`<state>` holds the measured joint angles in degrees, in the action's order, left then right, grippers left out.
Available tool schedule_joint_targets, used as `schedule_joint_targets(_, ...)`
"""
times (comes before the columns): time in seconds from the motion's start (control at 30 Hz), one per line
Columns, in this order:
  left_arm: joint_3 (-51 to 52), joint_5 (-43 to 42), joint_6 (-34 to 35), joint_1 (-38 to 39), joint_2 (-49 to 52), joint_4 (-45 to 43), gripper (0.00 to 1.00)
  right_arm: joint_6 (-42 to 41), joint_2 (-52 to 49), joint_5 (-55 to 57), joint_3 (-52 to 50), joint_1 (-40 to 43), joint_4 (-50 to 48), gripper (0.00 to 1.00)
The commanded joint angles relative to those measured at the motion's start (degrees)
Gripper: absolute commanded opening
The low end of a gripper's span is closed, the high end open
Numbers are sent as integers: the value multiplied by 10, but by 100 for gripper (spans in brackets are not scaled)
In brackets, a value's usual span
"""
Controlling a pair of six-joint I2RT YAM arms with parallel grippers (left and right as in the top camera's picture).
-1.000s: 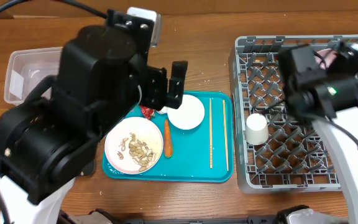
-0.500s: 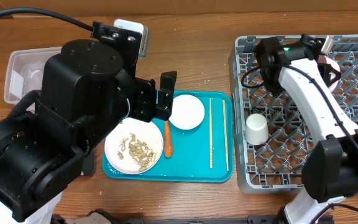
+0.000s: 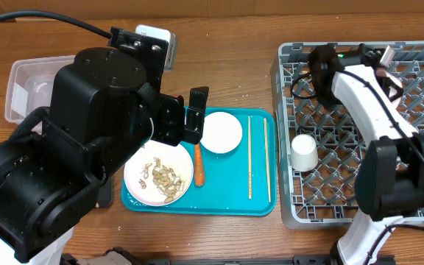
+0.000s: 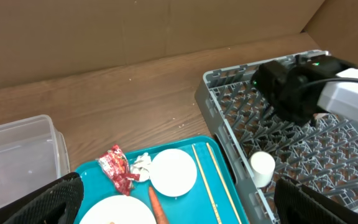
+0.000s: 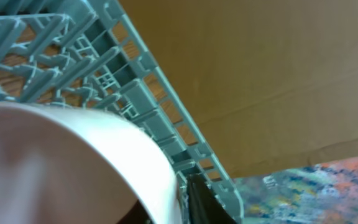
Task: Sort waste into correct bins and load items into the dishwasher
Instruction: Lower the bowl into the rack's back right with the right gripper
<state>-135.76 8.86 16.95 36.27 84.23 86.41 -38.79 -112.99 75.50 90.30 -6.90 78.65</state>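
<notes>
My left gripper (image 4: 173,200) is open and empty, hovering above the teal tray (image 3: 234,199). On the tray lie a red wrapper (image 4: 120,169), a white tissue (image 4: 142,165), a carrot (image 3: 198,163), a plate (image 3: 142,193) with nut scraps (image 3: 164,177), a small white bowl (image 3: 220,132) and two chopsticks (image 3: 249,156). A white cup (image 3: 304,152) stands upside down in the grey rack (image 3: 330,199). My right gripper (image 3: 386,63) is at the rack's far side, starting to open on a pink bowl (image 5: 73,162) that fills its view. The clear tub (image 3: 24,85) is far left.
The bulky left arm (image 3: 87,147) covers the table's left half, and only a dark edge (image 3: 106,194) shows beside the tray under it. The right arm (image 3: 374,125) stretches across the rack. A cardboard wall (image 4: 135,25) stands behind the table.
The right arm has swung its wrist to the rack's far side with the bowl. The left arm shifted slightly left. Over the last half second the right arm came lower and its gripper began to open.
</notes>
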Motion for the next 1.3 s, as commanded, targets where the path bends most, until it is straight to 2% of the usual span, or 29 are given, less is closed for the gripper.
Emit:
schedule_joint_targets(0.0,-8,7,-7,-3,-3,4,100,2,-14,1,-3,-5,-2,19)
schedule_joint_targets(0.07,-8,7,-7,-3,-3,7,100,2,-21,-17,-3,-5,-2,24)
schedule_joint_targets(0.23,-8,7,-6,-3,-3,9,100,2,-25,-33,-3,-13,3,24)
schedule_joint_targets(0.43,-8,7,-7,-3,-3,10,100,2,-25,-29,-3,-48,13,30)
schedule_joint_targets(0.7,-8,7,-6,-3,-3,18,100,2,-25,30,-3,-91,16,37)
schedule_joint_targets(1.03,-8,5,-6,-3,-3,25,100,13,-25,27,-3,-92,-7,37)
schedule_joint_targets(1.17,-8,5,-6,-3,-3,26,100,45,-25,-16,-3,-92,-21,39)
schedule_joint_targets(1.27,-8,5,-7,-3,-3,29,100,13,-19,-100,-1,-89,-21,50)
